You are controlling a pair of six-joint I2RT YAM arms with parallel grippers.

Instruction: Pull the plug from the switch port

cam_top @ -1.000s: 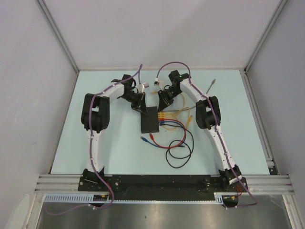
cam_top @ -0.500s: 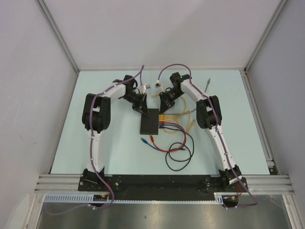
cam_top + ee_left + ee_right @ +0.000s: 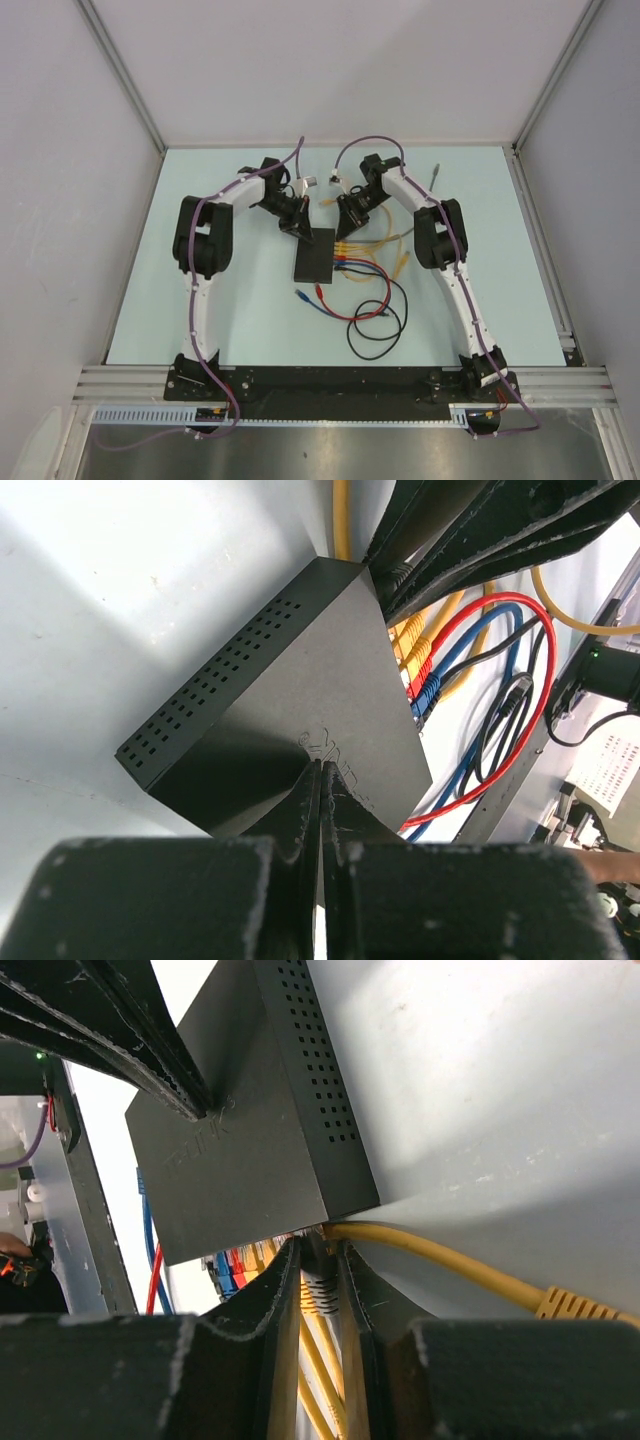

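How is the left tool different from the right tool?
The left tool is shut tight with nothing between its fingers, while the right tool is closed around a plug. The left tool's tip rests on the flat top of the switch; the right tool sits at the switch's port edge, beside the yellow cables. Both tools are black and work at the same switch.

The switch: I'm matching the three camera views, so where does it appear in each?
Top external: switch mid-table, between the two arms.
Left wrist: switch at centre frame, vented edge on its left.
Right wrist: switch upper left, vented side facing right.
Shared landmark: yellow cables at its port edge.
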